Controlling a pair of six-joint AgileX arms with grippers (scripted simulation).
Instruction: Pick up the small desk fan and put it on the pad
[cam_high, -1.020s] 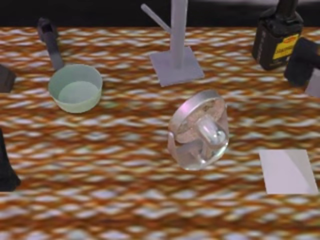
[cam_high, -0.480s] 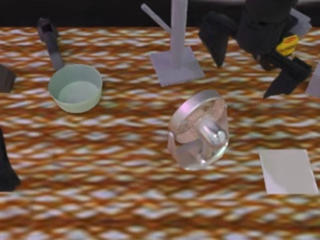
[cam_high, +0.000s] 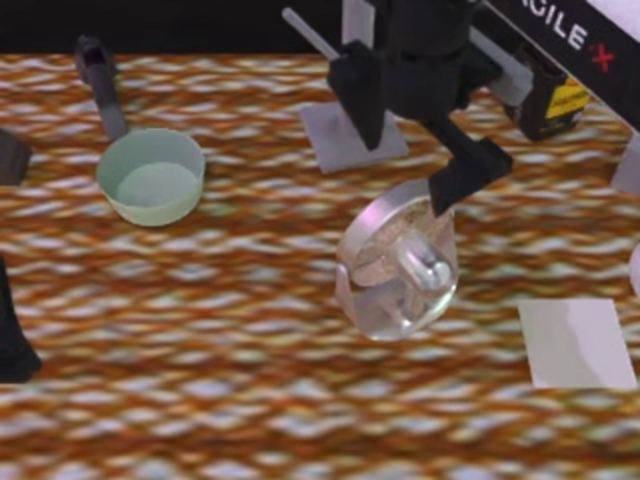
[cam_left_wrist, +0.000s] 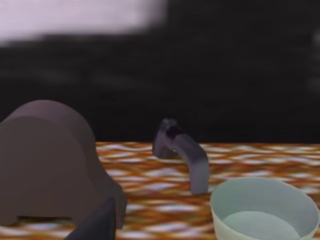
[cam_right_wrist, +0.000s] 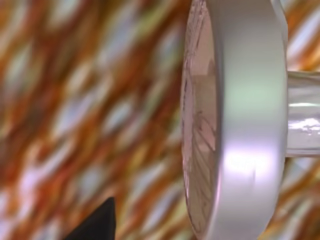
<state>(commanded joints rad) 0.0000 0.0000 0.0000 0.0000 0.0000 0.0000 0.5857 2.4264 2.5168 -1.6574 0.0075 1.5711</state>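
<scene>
The right gripper hangs with its two dark fingers spread apart, just above the far edge of the fan, not gripping it. The silver fan stands on the table near the middle, with the pale pad lying flat well to its right. A green bowl sits at far left. The left gripper rests at the left edge; its jaws cannot be told.

Rendered simulation bench, not a real room. Table carries a synthetic orange-and-white woven pattern, black void behind it. Unrelated props scattered about: mint-green bowl, grey post stand, black-and-yellow bottle.
</scene>
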